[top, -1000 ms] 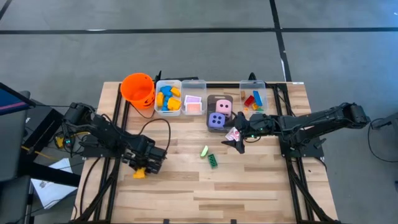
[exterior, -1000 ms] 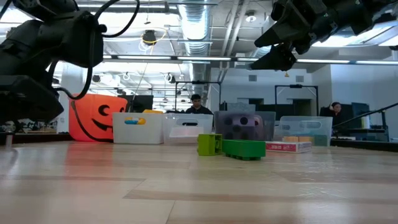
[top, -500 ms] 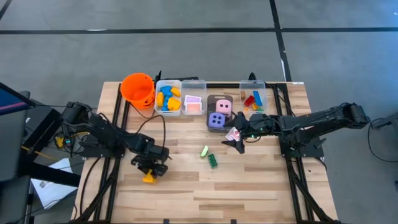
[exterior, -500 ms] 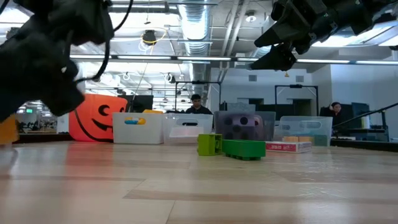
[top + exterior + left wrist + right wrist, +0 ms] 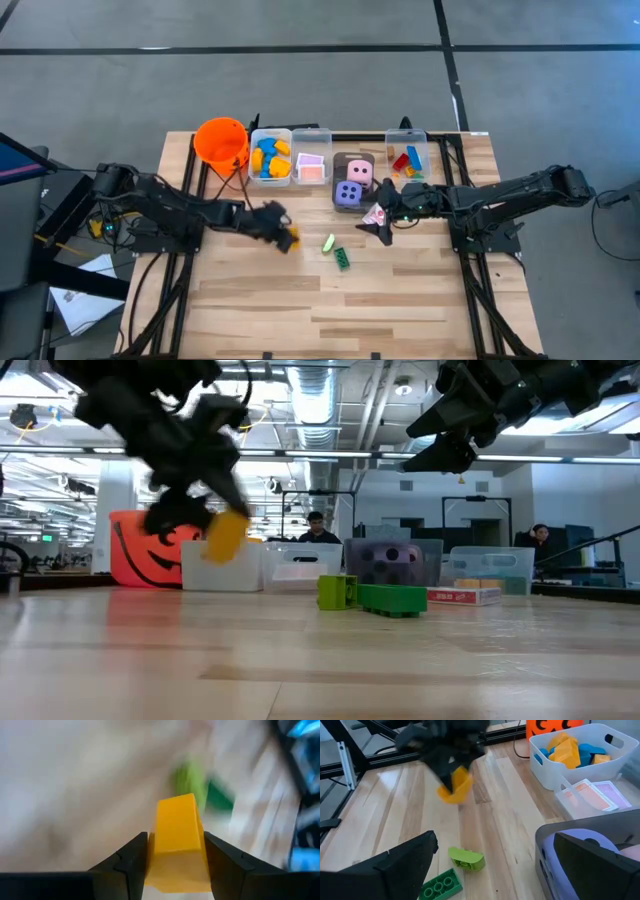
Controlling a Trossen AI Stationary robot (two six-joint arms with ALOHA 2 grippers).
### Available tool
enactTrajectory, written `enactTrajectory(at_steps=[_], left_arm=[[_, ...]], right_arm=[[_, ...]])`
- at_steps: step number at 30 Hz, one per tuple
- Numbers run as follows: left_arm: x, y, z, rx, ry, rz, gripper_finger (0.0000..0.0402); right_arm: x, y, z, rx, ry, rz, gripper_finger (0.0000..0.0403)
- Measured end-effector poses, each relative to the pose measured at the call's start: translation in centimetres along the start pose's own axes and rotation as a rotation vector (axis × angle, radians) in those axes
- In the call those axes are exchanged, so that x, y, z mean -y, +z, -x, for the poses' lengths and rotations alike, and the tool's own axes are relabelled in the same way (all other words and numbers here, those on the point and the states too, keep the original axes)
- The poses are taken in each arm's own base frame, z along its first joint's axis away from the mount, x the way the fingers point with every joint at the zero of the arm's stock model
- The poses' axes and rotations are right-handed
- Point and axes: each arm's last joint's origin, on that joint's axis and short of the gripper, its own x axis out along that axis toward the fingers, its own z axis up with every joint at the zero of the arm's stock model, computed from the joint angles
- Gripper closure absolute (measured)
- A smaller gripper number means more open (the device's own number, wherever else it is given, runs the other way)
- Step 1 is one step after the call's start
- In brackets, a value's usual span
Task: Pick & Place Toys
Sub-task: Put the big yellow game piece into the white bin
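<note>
Wooden tabletop (image 5: 260, 300) carries bins along its far edge. Left tool (image 5: 283, 236), raised near the middle, is clenched on a yellow block (image 5: 177, 842). Two green blocks (image 5: 336, 250) lie just beside it. Right tool (image 5: 381, 226), fingers spread, hovers near the purple die (image 5: 347, 194).

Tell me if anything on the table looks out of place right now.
Two green blocks, light and dark, lie loose on the bare table, outside the bins. A pink-and-white card also sits on the wood by the right gripper.
</note>
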Motion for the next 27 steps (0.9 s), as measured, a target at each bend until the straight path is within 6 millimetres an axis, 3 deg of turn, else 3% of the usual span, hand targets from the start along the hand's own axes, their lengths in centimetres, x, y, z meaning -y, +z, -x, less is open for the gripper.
enactTrajectory(at_steps=[4,11,19,27], left_arm=[[-0.3,3.1,0.1,0.319,0.067,-0.108,0.0252],[-2.7,7.7,1.1,0.733,0.422,-0.169,0.0244],[-6.1,11.0,1.9,0.795,0.562,-0.095,0.0246],[-7.5,12.1,2.4,0.81,0.601,-0.056,0.0147]], right_arm=[[0.0,0.0,0.0,0.004,-0.018,-0.004,0.0003],[0.1,0.0,0.0,0.005,-0.02,-0.007,0.0003],[0.1,0.0,0.0,0.005,-0.02,-0.007,0.0003],[0.1,0.0,0.0,0.005,-0.02,-0.008,0.0003]])
